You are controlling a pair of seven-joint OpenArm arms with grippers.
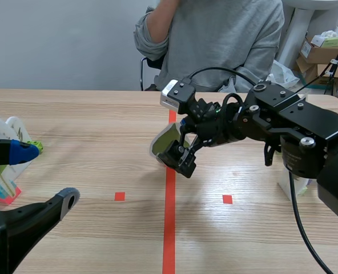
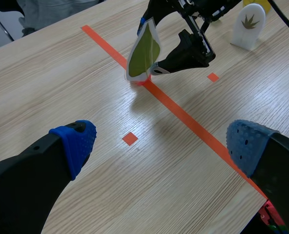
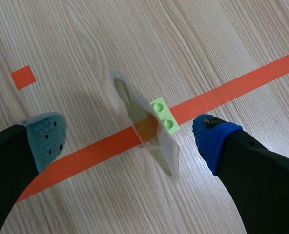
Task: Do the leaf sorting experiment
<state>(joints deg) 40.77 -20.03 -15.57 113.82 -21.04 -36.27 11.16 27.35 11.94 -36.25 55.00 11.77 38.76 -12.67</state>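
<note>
over the middle of the table (image 1: 89, 120), the right arm (image 1: 283, 123) reaches in from its side and bends down at the wrist, so that the right gripper (image 1: 179, 144) hangs tilted above the long orange-red tape line (image 1: 169, 228). its fingers are spread wide and grip nothing. in the right wrist view the grey-green pad (image 3: 48, 138) and the blue pad (image 3: 212, 138) stand on either side of the leaf card (image 3: 143, 127), each apart from it.

the leaf card, clear laminate around an olive-green leaf, stands in a small green brick (image 3: 164, 115) that rests right on the tape line. its long axis rises from the brick with a slight lean. its flat face is turned toward the left arm's side, and from above it shows nearly edge-on, set obliquely across the tape.

low on the left side, the left gripper (image 2: 161, 144) hangs above bare wood with its blue-padded fingers (image 2: 77, 141) far apart, holding nothing, well short of the card.

a white stand (image 2: 249, 24) with a leaf emblem stands beyond the right gripper, away from the tape line; in the scene view the right arm partly hides it. at the table's left edge lie a few white stands and cards (image 1: 3, 171) beside another green brick (image 1: 36, 146). a person (image 1: 214, 40) in a grey top sits across the table, and cardboard boxes (image 1: 323, 54) stand behind on the right.
</note>
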